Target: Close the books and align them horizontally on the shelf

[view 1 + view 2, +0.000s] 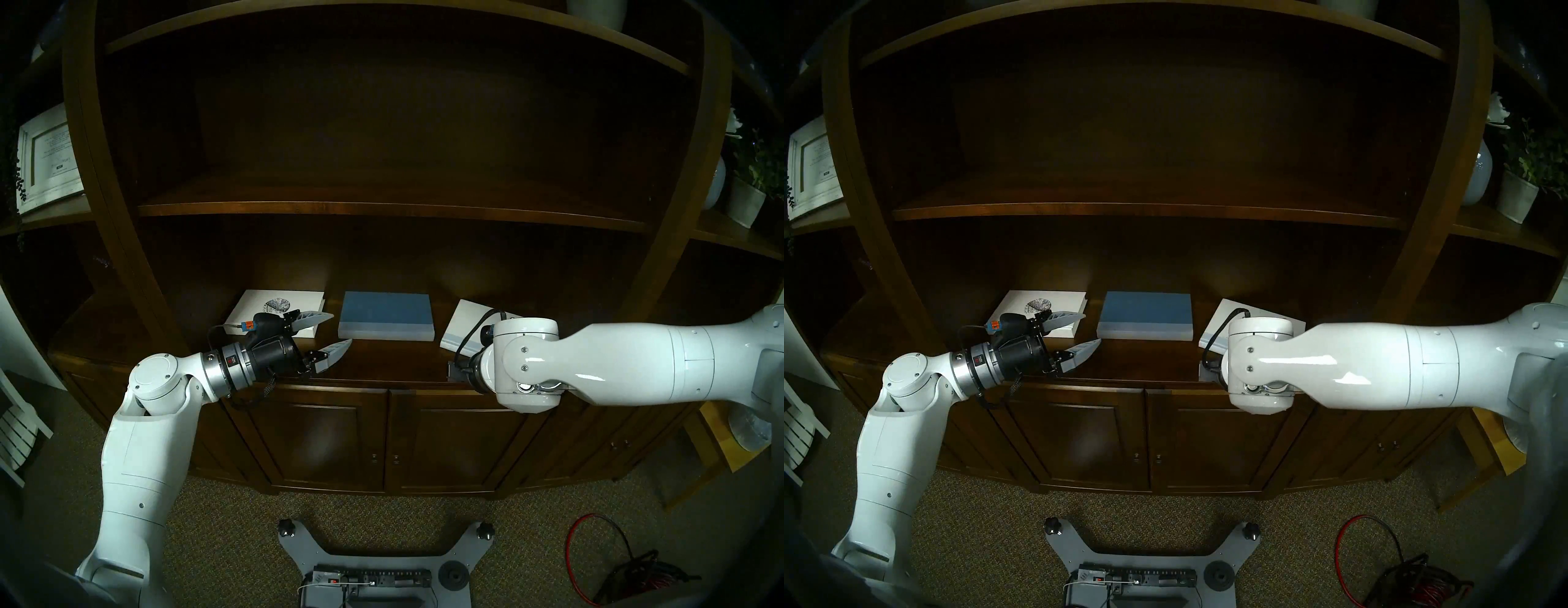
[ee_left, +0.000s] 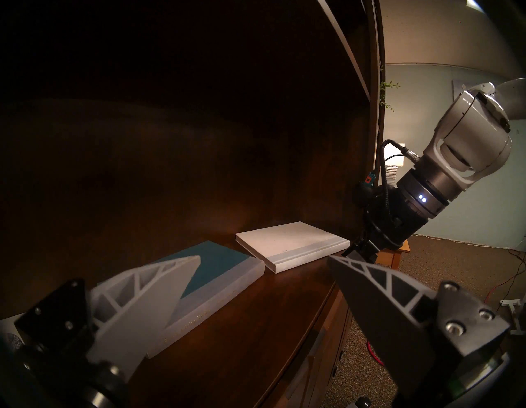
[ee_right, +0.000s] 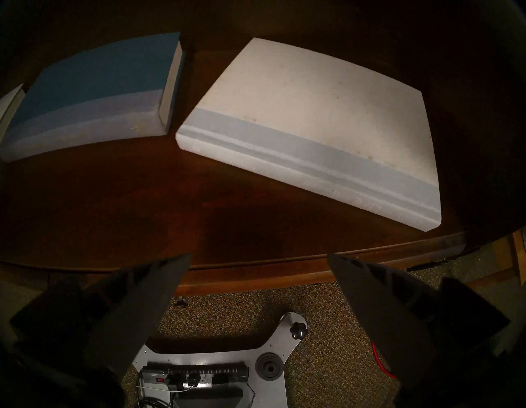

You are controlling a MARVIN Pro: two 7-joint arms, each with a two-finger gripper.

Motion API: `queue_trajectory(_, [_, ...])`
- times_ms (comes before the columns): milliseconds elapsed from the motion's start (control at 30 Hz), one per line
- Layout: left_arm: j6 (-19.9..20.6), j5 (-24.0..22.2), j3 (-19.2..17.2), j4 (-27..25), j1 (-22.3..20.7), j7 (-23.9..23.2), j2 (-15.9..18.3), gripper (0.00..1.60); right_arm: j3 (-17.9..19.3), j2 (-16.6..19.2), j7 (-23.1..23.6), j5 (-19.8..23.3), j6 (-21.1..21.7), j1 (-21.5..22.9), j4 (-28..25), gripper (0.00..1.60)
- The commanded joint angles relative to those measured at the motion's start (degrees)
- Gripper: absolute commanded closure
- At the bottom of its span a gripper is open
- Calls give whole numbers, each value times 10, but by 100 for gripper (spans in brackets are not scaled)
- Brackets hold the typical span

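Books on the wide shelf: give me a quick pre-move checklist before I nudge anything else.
1. All three closed: ok. The emblem book, the blue book and the white book all lie flat and shut.
2. Row alignment: not ok. The white book sits skewed to the shelf front edge, while the blue book lies square.
3. Left gripper empty: ok, jaws open, holding nothing.
4. Right gripper empty: ok, jaws open, out over the shelf's front edge.
5. Gaps between books: ok, none touching.
6. Emblem book's squareness: cannot tell, the left gripper covers part of it.
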Motion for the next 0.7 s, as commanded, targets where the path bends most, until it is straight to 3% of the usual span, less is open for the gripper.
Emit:
queue_trajectory(0, [1, -4, -3, -13, -17, 1, 1, 0, 11, -2, -2, 9, -11, 4, 28, 0])
queue_trajectory(400, [2, -3, -5, -13, -18, 0, 0, 0, -4, 40, 72, -17, -35, -14, 55, 0])
queue_trajectory(667, [2, -2, -5, -13, -18, -1, -1, 0, -18, 44, 114, -37, -47, -25, 88, 0])
